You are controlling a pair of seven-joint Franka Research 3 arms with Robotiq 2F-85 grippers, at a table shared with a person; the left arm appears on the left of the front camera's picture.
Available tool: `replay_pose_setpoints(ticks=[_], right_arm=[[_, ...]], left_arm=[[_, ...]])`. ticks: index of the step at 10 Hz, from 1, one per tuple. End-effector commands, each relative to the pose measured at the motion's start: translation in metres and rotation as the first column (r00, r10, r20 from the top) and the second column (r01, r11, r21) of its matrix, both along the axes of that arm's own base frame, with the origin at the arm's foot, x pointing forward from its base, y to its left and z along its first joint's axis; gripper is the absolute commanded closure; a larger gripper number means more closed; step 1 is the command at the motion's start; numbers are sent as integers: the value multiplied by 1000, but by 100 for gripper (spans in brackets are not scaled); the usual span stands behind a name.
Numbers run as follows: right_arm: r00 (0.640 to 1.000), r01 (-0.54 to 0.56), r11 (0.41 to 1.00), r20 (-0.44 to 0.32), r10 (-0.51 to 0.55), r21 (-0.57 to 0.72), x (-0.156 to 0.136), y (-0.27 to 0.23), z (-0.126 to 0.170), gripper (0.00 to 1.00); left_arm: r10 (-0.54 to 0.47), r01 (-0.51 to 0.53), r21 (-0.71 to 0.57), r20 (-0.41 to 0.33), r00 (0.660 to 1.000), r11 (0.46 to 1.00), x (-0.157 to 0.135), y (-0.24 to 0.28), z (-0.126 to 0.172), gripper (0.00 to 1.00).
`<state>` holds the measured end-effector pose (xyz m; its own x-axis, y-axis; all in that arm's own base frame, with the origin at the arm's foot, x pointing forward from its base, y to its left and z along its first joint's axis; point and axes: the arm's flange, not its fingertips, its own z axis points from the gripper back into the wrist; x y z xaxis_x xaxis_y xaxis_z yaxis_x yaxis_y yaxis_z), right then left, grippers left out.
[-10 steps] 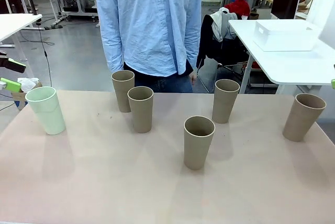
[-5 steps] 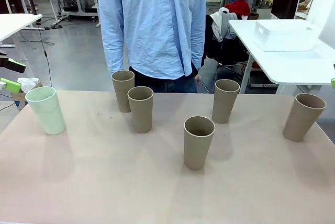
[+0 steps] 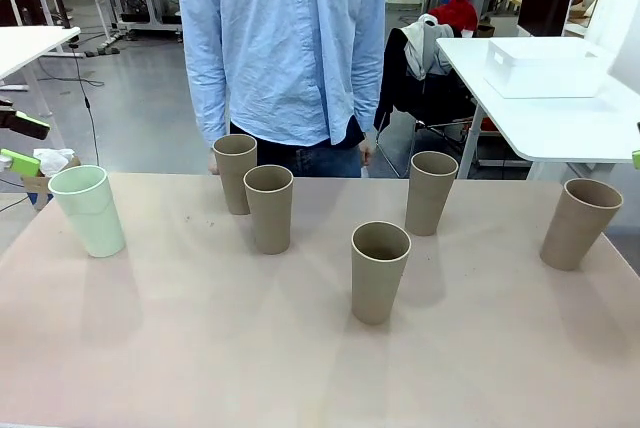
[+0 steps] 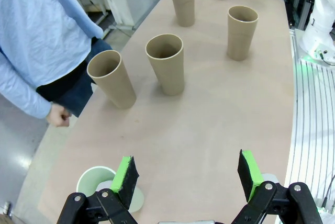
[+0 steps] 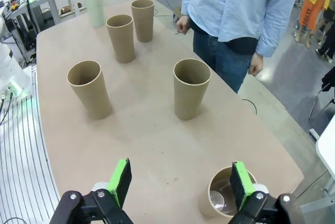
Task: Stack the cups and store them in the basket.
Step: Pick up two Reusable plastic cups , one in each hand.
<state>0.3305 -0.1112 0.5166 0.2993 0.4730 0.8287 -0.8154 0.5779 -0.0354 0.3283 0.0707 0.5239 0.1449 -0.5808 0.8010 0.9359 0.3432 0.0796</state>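
1. A pale mint-green tapered cup [image 3: 88, 210] stood upright, mouth up, near the far left corner of the pinkish-tan desk [image 3: 200, 358]. It had no handle and a smooth finish.
2. The back-left matte tan-brown cup [image 3: 235, 173] looked like cardboard and matched the mint one in size. It stood by the far edge. A second tan-brown cup [image 3: 269, 208] stood just in front of it and slightly to its right. The two were close, and I could not tell whether they touched.
3. The centre tan-brown cup [image 3: 380, 271] stood alone, nearest the camera. The back-middle tan-brown cup [image 3: 431, 192] stood behind it and to the right. The far-right tan-brown cup [image 3: 579, 223] was well apart, near the right edge. All were upright, open and unstacked.
4. A white rectangular plastic bin [image 3: 545, 68] with smooth walls and a rolled rim sat on a separate white table [image 3: 560, 123] behind and to the right, off the desk.
5. The left end effector [image 4: 187, 171] hung over the left end of the desk with its green pads wide apart and nothing between them. The mint cup showed under one finger.
6. The right end effector [image 5: 179, 181] hung over the right end, pads likewise spread and holding nothing. The far-right cup sat below one finger.
7. A person in a light-blue shirt [image 3: 285, 38] stood at the far side.
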Motion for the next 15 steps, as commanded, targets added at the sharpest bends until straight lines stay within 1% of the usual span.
replay_pose_setpoints(ticks=[1, 7, 8, 9, 10, 11, 12, 13, 14, 15], right_arm=[[1000, -16, 1000, 25, 16, 7, 3, -2, 2, 0], [1000, -16, 1000, 25, 16, 7, 3, -2, 2, 0], [1000, 1, 1000, 1, -1, -2, 0, 0, 0, 0], [1000, -26, 1000, 6, 26, 8, 22, -11, 9, 0], [999, -35, 998, -3, 36, 48, 45, -29, 12, 0], [999, -52, 996, -14, 53, 79, 64, -48, 11, 0], [997, -79, 992, -6, 80, 99, 78, -63, 5, 0], [988, -154, 979, 10, 154, 133, 94, -80, -7, 0], [979, -201, 965, 12, 202, 166, 106, -95, -22, 0], [970, -242, 953, 14, 243, 180, 117, -109, -37, 0]], left_arm=[[-13, 14, -17, 21, 1000, 1000, 4, -1, 1, 0], [-13, 14, -17, 21, 1000, 1000, 4, -1, 1, 0], [0, 0, 0, 0, 1000, 1000, 0, 0, 0, 0], [-59, 59, -3, 0, 998, 998, 8, 20, 10, 0], [-83, 83, -36, -13, 996, 996, 28, 38, 13, 0], [-129, 129, -43, -7, 992, 991, 43, 53, 12, 0], [-193, 192, -63, 3, 981, 979, 58, 66, 8, 0], [-237, 238, -93, 15, 971, 967, 76, 81, -3, 0], [-270, 273, -107, 37, 962, 956, 90, 93, -17, 0], [-306, 311, -153, 61, 950, 938, 101, 105, -32, 0]])
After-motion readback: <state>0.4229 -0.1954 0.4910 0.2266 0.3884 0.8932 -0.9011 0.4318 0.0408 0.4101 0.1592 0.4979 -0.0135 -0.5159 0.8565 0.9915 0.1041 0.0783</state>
